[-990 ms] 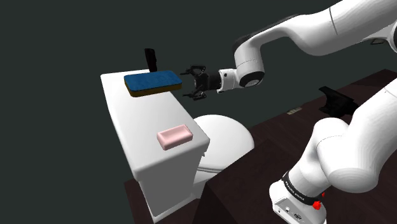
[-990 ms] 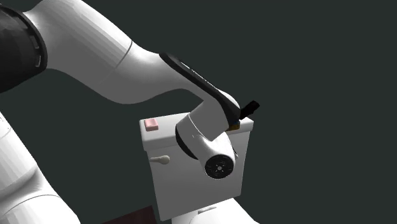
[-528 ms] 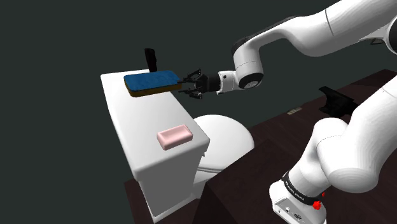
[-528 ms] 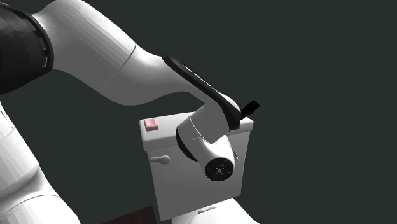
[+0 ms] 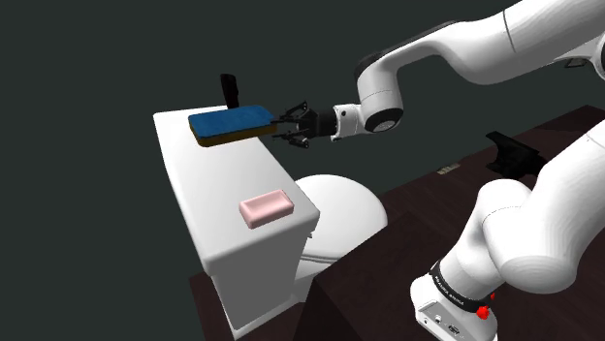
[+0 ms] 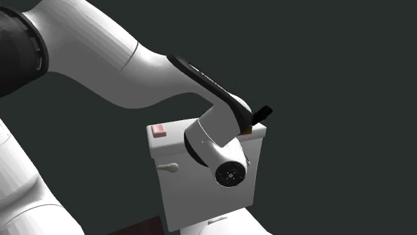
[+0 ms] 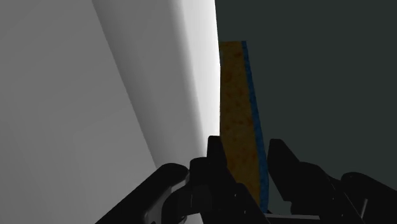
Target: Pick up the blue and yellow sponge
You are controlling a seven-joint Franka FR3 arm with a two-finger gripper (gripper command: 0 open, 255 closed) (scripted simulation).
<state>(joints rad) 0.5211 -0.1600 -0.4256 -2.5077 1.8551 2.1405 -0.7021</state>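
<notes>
Clasping the blue and yellow sponge (image 7: pixel 236 108) by its end, the pincer (image 7: pixel 247 144) presses one finger against each face. On the white toilet tank (image 5: pixel 218 199), a pink bar (image 5: pixel 266 208) lies well apart.

bathroom of a home. white toilet tank (image 5: pixel 242 257) with a closed bowl (image 5: pixel 339 208) directly in front of it and a flush lever (image 6: pixel 171 168) on its face. pink soap (image 5: pixel 266 208) on the tank's lid, sponge (image 5: pixel 228 122) at the tank's far end. dark floor (image 5: pixel 417 228) around the tank's base.
</notes>
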